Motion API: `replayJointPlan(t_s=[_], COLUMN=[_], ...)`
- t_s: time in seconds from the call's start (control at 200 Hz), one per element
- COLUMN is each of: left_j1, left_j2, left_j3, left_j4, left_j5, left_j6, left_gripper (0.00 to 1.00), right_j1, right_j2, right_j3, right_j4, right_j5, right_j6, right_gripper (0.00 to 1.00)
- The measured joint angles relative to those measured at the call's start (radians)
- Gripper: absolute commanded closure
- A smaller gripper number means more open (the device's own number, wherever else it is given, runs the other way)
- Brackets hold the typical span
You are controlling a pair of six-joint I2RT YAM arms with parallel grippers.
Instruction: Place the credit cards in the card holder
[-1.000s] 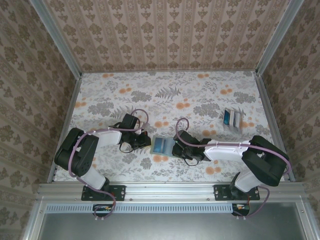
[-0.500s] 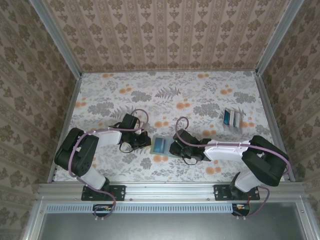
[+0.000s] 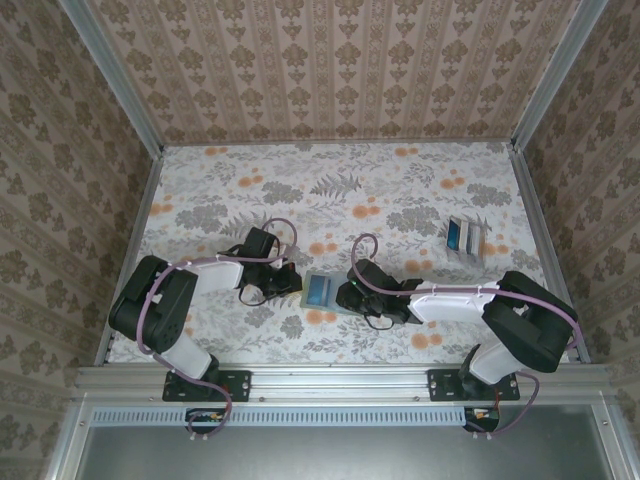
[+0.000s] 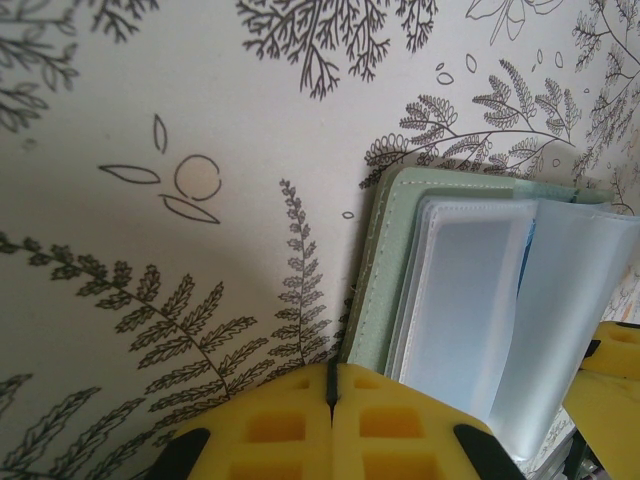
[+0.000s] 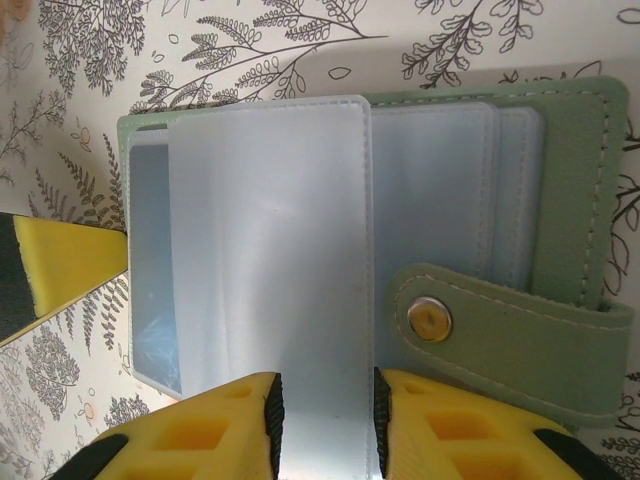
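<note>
The card holder (image 5: 570,200) is judged light and floppy, and is best held by its stiffer cover edge. The left gripper (image 4: 330,400) is closed beside that edge, and the right gripper (image 5: 322,400) is parted around a clear sleeve (image 5: 270,230).

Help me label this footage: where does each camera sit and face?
Top external: fixed above and behind the arms, looking down on the table; both arms whole, card holder between left gripper and right gripper.
Left wrist: on the left arm, looking down past the shut left gripper at the card holder's edge.
Right wrist: on the right arm, looking down past the right gripper's parted jaws at the open card holder.
Shared: all three show the card holder.
</note>
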Motion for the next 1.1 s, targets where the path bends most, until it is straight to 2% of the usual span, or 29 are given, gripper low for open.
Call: replayJointPlan(t_s=[0.175, 0.305, 0.41, 0.7, 1.1], left_j1=[0.0, 0.0, 0.0, 0.0, 0.009], left_j2=[0.0, 0.0, 0.0, 0.0, -0.001], left_j3=[0.0, 0.0, 0.0, 0.0, 0.001], left_j4=[0.0, 0.0, 0.0, 0.0, -0.008], left_j5=[0.0, 0.0, 0.0, 0.0, 0.003], left_j6=[0.0, 0.0, 0.0, 0.0, 0.008], left_gripper=[0.99, 0.99, 0.99, 0.99, 0.99], right_j1=[0.0, 0.0, 0.001, 0.001, 0.004], right_j2=[0.0, 0.0, 0.0, 0.0, 0.008], right_j3=[-0.005, -0.008, -0.01, -0.01, -0.012], right_j4=[0.021, 0.039, 0.05, 0.061, 0.204], right_j5=[-0.003, -0.007, -0.01, -0.026, -0.074], right_j6=[0.0, -0.003, -0.013, -0.024, -0.062], right_gripper=[0.65, 0.73, 0.75, 0.71, 0.69])
